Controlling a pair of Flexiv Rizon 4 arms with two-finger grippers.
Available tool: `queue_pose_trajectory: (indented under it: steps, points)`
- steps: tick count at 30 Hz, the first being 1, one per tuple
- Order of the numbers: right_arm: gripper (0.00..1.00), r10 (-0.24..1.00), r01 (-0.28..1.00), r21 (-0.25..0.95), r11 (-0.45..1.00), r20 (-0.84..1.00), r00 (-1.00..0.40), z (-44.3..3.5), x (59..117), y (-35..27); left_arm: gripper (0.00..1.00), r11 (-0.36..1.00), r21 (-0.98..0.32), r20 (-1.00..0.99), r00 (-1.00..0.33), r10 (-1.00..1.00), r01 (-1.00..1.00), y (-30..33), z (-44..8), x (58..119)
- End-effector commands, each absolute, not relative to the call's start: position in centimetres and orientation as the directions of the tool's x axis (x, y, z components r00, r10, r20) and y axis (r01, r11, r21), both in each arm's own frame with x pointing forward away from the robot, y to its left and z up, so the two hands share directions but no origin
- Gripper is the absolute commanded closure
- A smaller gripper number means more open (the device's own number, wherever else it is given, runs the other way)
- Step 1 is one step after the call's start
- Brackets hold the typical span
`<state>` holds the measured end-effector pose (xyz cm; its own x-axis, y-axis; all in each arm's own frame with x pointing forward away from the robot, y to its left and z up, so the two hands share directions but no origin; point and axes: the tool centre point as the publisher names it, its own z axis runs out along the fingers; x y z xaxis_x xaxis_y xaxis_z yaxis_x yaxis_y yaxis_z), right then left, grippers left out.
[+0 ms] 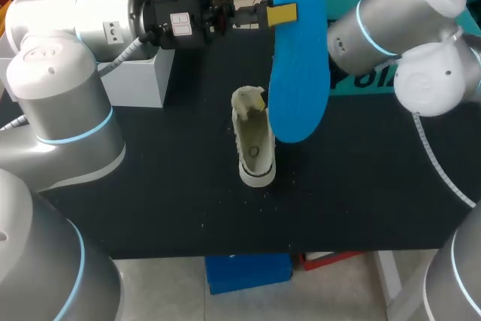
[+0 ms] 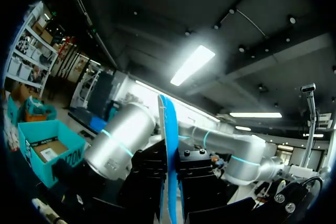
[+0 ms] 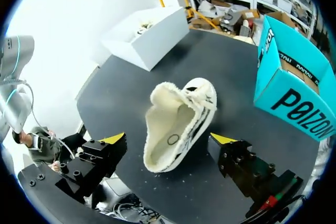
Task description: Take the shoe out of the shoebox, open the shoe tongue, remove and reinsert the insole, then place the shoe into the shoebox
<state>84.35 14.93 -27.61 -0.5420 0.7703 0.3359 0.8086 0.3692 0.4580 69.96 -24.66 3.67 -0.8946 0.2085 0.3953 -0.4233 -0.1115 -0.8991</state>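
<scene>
**Head view: insole held aloft, shoe resting on the table**

The blue insole [image 1: 297, 73] is held upright in the air over the far half of the table [image 1: 150, 186]. It is pinched near its upper end by the left gripper [image 1: 279, 14], whose fingers are clamped on it. The shoe [image 1: 254, 144] rests near the middle of the table with its fleecy opening turned upward. A white box [image 1: 139, 77] stands at the far left corner and a teal box [image 1: 376, 80] by the far right edge; which of them serves as the shoebox cannot be told.

The insole is judged light, thin and bendable, so it is best pinched flat across its faces near one end, as it is now. The shoe looks light, soft and pile-lined, and is likely to give under a squeeze. Its heel rim or sidewall is judged the surest hold.

In the left wrist view the insole is seen edge-on between the black fingers, a contact the head view only hints at. Only the right wrist view clearly shows the right gripper [image 3: 168, 142], which hangs over the shoe's opening with its fingers wide apart and nothing held.
</scene>
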Motion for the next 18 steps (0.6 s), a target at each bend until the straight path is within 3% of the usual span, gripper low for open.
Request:
queue_pose_trajectory:
  steps: [1,12,18]
  points:
    - [0.00,0.750,0.868,0.420,0.265,0.476,-0.460,-27.7,84.0,14.2,1.00,-0.111,-0.899,0.395,-0.895,0.206,-0.423,-24.7,3.6,69.9]
    - [0.00,0.606,0.920,0.391,-0.013,0.735,-0.304,-26.6,83.3,13.2,1.00,-0.111,-0.899,0.395,-0.895,0.206,-0.423,-24.7,3.6,69.9]
    - [0.00,0.515,0.937,0.338,-0.090,0.821,-0.247,-25.8,83.0,12.7,1.00,-0.111,-0.899,0.395,-0.895,0.206,-0.423,-24.7,3.6,69.9]
